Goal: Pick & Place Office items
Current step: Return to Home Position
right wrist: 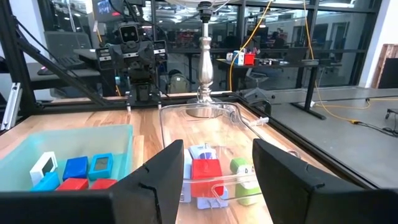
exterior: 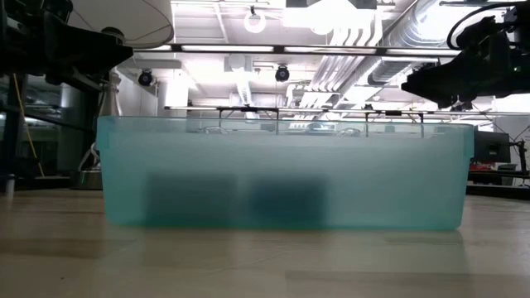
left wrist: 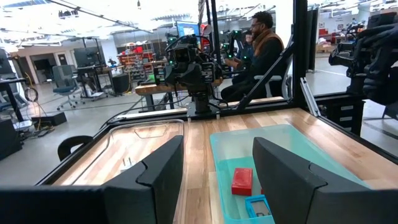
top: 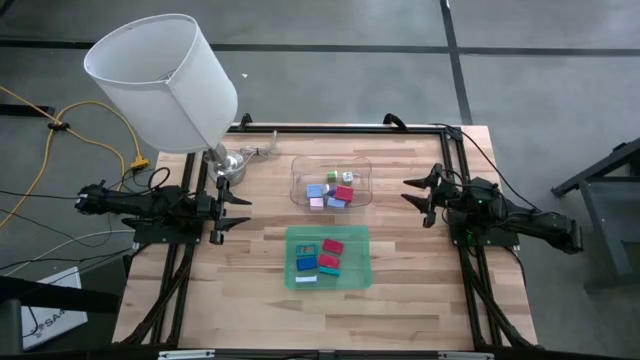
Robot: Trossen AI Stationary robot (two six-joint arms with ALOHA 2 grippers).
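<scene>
Left wrist view shows the left gripper (left wrist: 214, 177) with its fingers (left wrist: 163, 171) about half open and nothing between them. The right gripper (right wrist: 217, 174) is the same, half open and empty. They hang one on each side of the green tray (top: 289, 262), well apart from it and raised above the table (top: 250, 290).

The office items (top: 331, 247) lie in two lots. Some lie flat on the green tray's floor, in red, blue, teal and white, several touching one another. The rest are in the clear tray (top: 300, 168), just behind the green tray toward the lamp (top: 160, 75).

They look like small hard plastic pieces: light, stiff, not fragile, with smooth faces that could slip from a shallow pinch. I would take one across two flat opposite sides, coming straight down and closing on its middle. Where neighbours touch there is little gap for a fingertip, so an outer piece is the easier pick.

The green tray's walls rise above the pieces, so a lift must clear the rim before travelling sideways. Open boards lie either side of the green tray and in front of it. Behind it, the clear tray's wall and the lamp's foot crowd the left arm's side.
</scene>
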